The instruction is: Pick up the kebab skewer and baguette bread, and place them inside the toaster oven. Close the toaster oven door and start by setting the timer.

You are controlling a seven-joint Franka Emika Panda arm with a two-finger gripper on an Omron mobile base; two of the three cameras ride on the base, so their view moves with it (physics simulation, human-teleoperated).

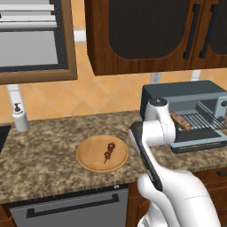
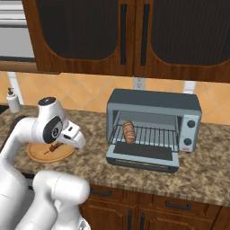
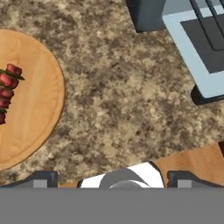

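Granite counter (image 1: 48, 150) carries, largest first, the toaster oven (image 2: 152, 128) at the right, its toaster oven door (image 2: 143, 155) dropped flat toward the counter edge, wire rack (image 2: 155, 134) exposed; the baguette bread (image 2: 129, 131) already lies on the rack's left end, so judged from this the bread half of the loading is done and the step in hand is fetching the kebab skewer (image 1: 109, 151). Skewer lies near the middle of the round wooden board (image 1: 88, 162), well to the left of the oven, with bare counter between board and door. Gripper (image 3: 111, 178) hangs above that bare stretch, empty, jaws spread wide apart, nothing between the fingertips (image 3: 41, 178). In the hand view the skewer (image 3: 6, 92) sits at the far left edge, partly cropped, while the open door corner (image 3: 199, 52) is at upper right; so the skewer is off to one side of the fingers and well apart from them, not under them. To do the step well, my judgement: carry the hand sideways until the stick sits centred between the tips, turn the wrist so the jaws close across the stick and not along it, then descend low enough to catch the chunks without scraping the board. The stick is thin and the chunks small, so a slightly off-centre close would likely push it away or tip it.
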